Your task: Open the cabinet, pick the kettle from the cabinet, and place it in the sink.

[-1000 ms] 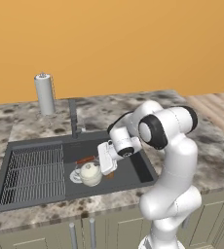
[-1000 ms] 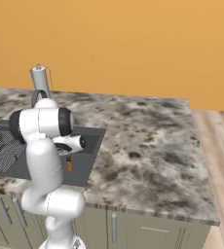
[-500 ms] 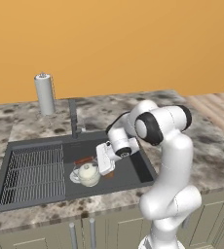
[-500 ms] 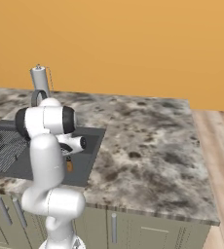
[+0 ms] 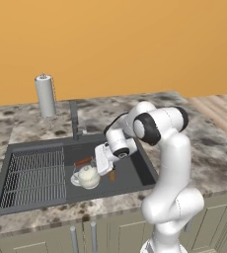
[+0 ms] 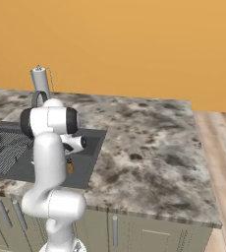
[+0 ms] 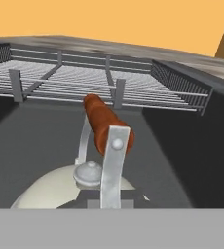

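kettle (image 5: 88, 176) sits low in the sink (image 5: 34, 197), centre-left of the left base view, just right of the wire rack (image 5: 31, 173). beside it to the right, the hand (image 5: 104, 163) is close to its reddish-brown handle.

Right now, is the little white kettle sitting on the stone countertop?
No. The kettle is down inside the dark sink basin, beside the wire rack, below the countertop.
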Motion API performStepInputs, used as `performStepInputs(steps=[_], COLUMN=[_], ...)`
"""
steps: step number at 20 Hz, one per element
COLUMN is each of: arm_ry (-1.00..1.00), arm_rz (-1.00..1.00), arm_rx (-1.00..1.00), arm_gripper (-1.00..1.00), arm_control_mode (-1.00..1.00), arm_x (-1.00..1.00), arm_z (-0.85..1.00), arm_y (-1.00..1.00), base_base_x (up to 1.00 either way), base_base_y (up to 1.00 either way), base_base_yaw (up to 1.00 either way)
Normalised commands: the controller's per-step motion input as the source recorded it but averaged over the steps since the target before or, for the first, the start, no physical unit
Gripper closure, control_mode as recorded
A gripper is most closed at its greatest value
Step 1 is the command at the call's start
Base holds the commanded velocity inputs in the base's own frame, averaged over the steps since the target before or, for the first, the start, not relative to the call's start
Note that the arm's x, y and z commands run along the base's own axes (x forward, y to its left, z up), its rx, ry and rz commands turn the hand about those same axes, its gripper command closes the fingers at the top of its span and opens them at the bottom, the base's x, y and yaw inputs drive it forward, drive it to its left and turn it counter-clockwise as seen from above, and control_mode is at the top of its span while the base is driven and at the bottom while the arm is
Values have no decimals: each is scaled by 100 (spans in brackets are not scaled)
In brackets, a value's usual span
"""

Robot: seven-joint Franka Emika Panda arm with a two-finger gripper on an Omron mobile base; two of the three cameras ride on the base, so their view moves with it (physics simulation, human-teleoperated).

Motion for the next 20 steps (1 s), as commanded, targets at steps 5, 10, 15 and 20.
performStepInputs(steps=[5,10,15,20], arm_ry=[0,0,-1,-1], arm_rz=[0,0,0,0], arm_rx=[0,0,0,0], arm_gripper=[100,100,100,100], arm_control_mode=[-100,-100,-100,-100], arm_x=[16,0,-20,-27], arm_z=[-18,-21,-23,-26], arm_y=[8,13,10,4], base_base_x=[0,0,0,0], base_base_y=[0,0,0,0], base_base_yaw=[0,0,0,0])
